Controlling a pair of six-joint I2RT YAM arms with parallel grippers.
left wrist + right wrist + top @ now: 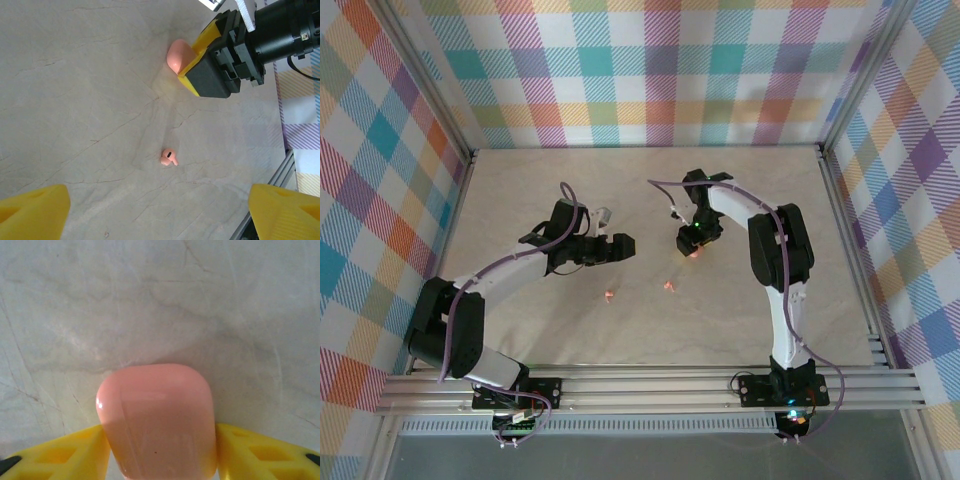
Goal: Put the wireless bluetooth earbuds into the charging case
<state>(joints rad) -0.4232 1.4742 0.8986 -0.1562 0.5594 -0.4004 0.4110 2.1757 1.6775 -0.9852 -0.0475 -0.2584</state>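
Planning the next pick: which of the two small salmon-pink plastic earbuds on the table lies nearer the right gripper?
The right-hand salmon-pink earbud, just short of the right gripper; the other earbud lies farther left.

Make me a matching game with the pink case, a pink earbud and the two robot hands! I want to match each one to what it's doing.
Things:
1. pink case
2. pink earbud
3. left gripper
4. right gripper

States:
A. wide open, holding nothing
B. lying alone on the table
C. closed on the case
D. squeezed between yellow fingers

Pairs: 1-D, 2-B, 3-A, 4-C
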